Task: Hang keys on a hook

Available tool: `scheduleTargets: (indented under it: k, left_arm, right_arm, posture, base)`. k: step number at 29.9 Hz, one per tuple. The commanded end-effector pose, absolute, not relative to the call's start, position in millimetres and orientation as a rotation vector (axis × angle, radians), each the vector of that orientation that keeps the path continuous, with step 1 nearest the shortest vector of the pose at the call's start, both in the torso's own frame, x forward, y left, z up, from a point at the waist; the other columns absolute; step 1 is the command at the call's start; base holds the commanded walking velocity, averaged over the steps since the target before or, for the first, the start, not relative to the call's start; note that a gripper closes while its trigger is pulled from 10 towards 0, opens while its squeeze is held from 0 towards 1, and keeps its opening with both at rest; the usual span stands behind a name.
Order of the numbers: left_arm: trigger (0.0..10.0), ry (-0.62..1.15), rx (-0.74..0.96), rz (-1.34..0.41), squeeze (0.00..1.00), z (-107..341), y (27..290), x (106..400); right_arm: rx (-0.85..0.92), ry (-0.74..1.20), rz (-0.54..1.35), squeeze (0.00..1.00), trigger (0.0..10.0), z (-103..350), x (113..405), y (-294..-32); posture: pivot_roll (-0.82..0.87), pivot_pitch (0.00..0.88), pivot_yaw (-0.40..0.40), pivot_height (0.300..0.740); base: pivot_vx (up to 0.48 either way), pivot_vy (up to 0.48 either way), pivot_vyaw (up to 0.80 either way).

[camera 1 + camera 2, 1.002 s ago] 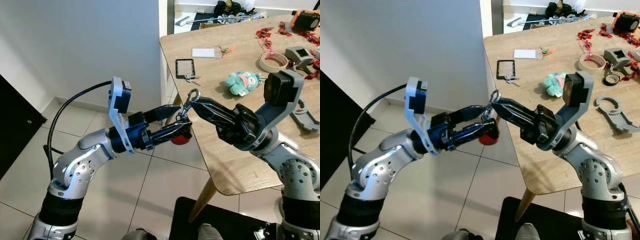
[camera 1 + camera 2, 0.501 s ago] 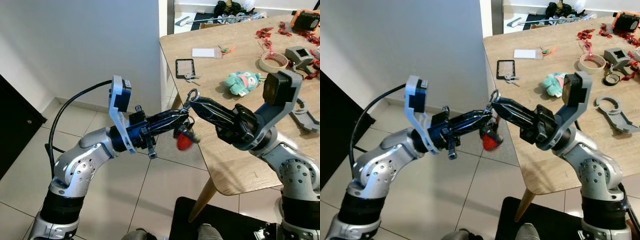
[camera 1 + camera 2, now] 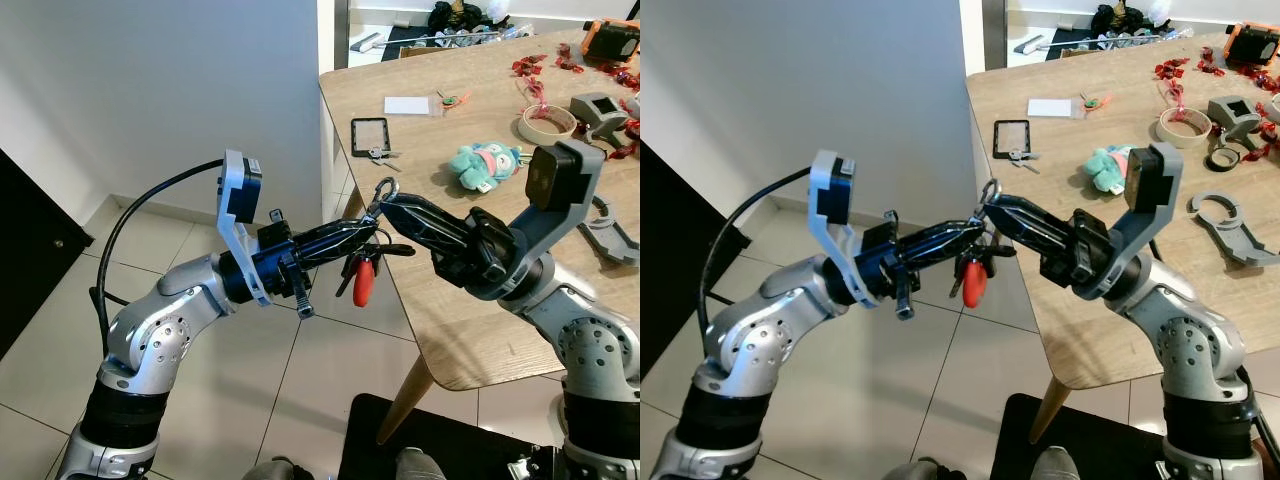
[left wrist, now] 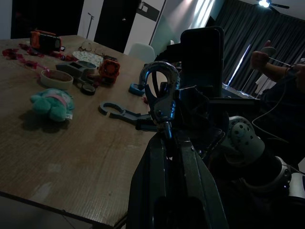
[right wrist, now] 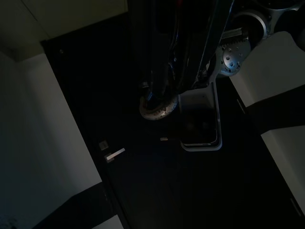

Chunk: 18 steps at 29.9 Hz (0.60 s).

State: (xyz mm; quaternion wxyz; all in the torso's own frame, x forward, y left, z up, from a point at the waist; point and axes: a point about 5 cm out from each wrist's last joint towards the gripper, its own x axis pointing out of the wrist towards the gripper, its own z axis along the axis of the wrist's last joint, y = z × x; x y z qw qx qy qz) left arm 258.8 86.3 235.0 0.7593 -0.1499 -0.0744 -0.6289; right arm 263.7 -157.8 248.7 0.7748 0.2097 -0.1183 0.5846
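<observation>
Both grippers met off the table [image 3: 440, 330] edge. Left gripper [image 3: 368, 236] had gone from spread a second before to pinched on the key bunch; right gripper [image 3: 392, 208] was clamped on the silver carabiner [image 3: 384, 190] just above it. The red key fob [image 3: 364, 281] had dropped and now hung straight below the left fingertips. Likely a handover. No hook was visible; the right wrist view was too dark.
</observation>
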Motion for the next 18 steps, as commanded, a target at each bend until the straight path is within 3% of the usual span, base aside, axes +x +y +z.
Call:
scheduleTargets:
  k: [1, 3, 4, 7, 9, 10, 11, 18]
  left_arm:
    - [10.0, -0.143, -0.328, -1.386, 0.0, 230.8, 83.3, 256.4]
    - [10.0, -0.143, -0.327, -1.386, 0.0, 230.8, 83.4, 256.4]
    - [10.0, -0.144, -0.327, -1.387, 0.0, 230.9, 83.4, 256.4]
    - [10.0, -0.148, -0.329, -1.389, 0.0, 230.9, 83.4, 255.7]
    - [10.0, -0.149, -0.33, -1.39, 0.0, 230.8, 83.4, 255.3]
    - [10.0, -0.149, -0.33, -1.391, 0.0, 230.7, 83.4, 255.0]
    - [10.0, -0.15, -0.331, -1.391, 0.0, 230.7, 83.3, 254.9]
    - [10.0, -0.156, -0.338, -1.385, 0.0, 231.1, 83.3, 255.7]
  right_arm:
    - [0.453, -0.264, 1.272, 0.36, 10.0, 248.8, 264.0, -152.5]
    - [0.455, -0.267, 1.262, 0.36, 10.0, 249.0, 265.2, -152.9]
    - [0.457, -0.268, 1.254, 0.71, 10.0, 249.2, 266.4, -153.2]
    - [0.442, -0.263, 1.246, 0.74, 10.0, 248.4, 266.9, -152.5]
    - [0.43, -0.255, 1.243, 0.49, 10.0, 247.2, 266.7, -151.9]
    - [0.427, -0.25, 1.237, 0.13, 10.0, 246.5, 267.0, -151.9]
    - [0.425, -0.246, 1.233, 0.01, 10.0, 246.0, 267.2, -152.0]
    - [0.422, -0.227, 1.225, 0.0, 10.0, 244.2, 267.2, -152.3]
  posture:
    - [-0.1, 0.142, 0.097, 0.74]
    - [-0.1, 0.142, 0.097, 0.74]
    - [-0.1, 0.142, 0.097, 0.74]
    - [-0.1, 0.139, 0.095, 0.74]
    - [-0.1, 0.137, 0.093, 0.74]
    - [-0.1, 0.137, 0.093, 0.74]
    - [-0.1, 0.137, 0.093, 0.74]
    - [-0.1, 0.144, 0.096, 0.74]
  base:
    - [0.0, 0.0, 0.0]
    - [0.0, 0.0, 0.0]
    - [0.0, 0.0, 0.0]
    - [0.0, 0.0, 0.0]
    - [0.0, 0.0, 0.0]
    - [0.0, 0.0, 0.0]
    - [0.0, 0.0, 0.0]
    - [0.0, 0.0, 0.0]
